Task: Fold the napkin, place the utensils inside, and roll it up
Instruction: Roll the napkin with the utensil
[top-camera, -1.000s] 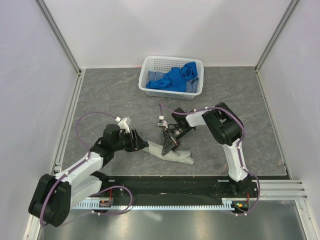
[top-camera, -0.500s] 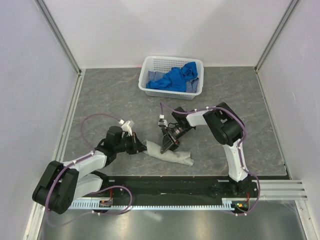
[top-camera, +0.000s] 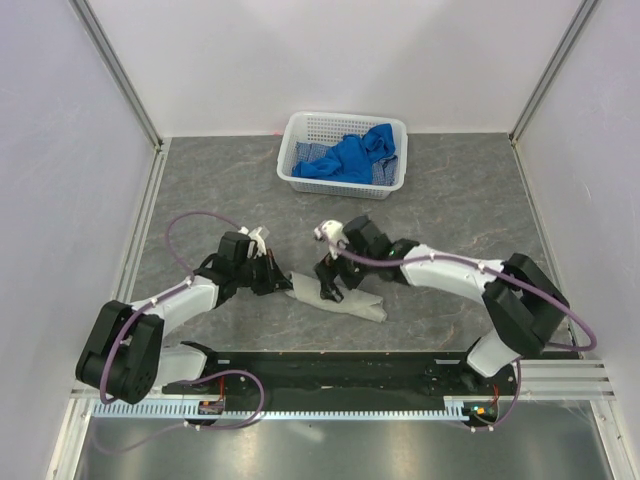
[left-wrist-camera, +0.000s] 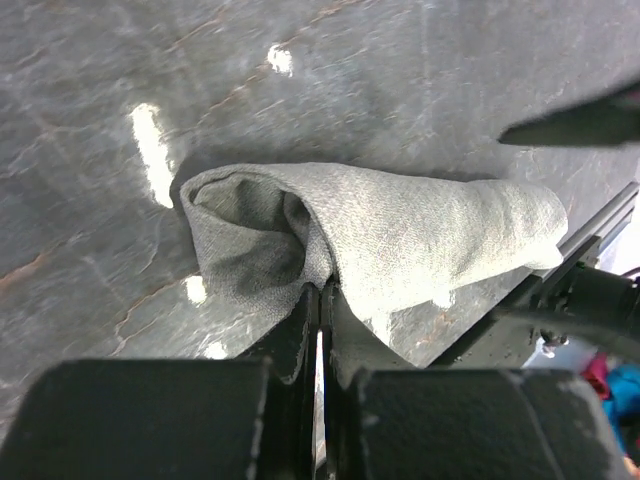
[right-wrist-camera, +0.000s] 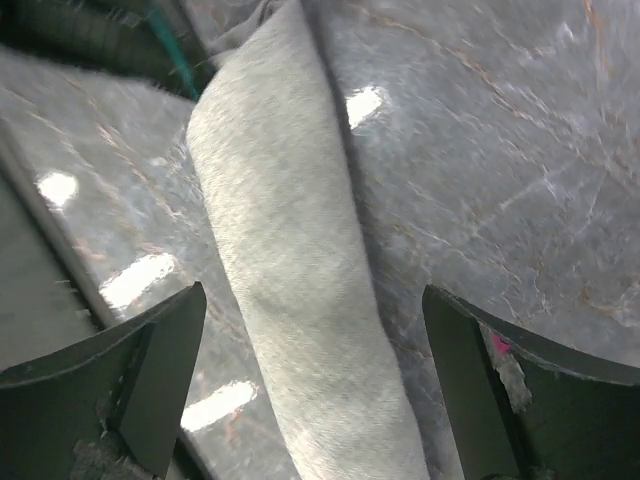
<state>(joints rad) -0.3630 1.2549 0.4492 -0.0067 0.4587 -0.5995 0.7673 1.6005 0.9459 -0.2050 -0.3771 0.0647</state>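
Note:
The napkin (top-camera: 338, 299) lies rolled into a grey-beige tube on the dark table between the arms. In the left wrist view the roll (left-wrist-camera: 420, 235) shows its open left end, and my left gripper (left-wrist-camera: 320, 292) is shut with its tips pinching the cloth at that end. From above, the left gripper (top-camera: 286, 285) sits at the roll's left tip. My right gripper (top-camera: 327, 288) hovers over the roll's middle, open. In the right wrist view its fingers (right-wrist-camera: 165, 355) stand wide on either side of the napkin (right-wrist-camera: 300, 290) without touching it. The utensils are hidden.
A white basket (top-camera: 296, 150) holding bright blue cloths (top-camera: 350, 158) stands at the back of the table. Metal rails run along the left and right edges. The black base strip lies just in front of the roll.
The right gripper opened wide and let go of the roll while its arm stretched out to the right. The left gripper moved in to the roll's left end and shut there.

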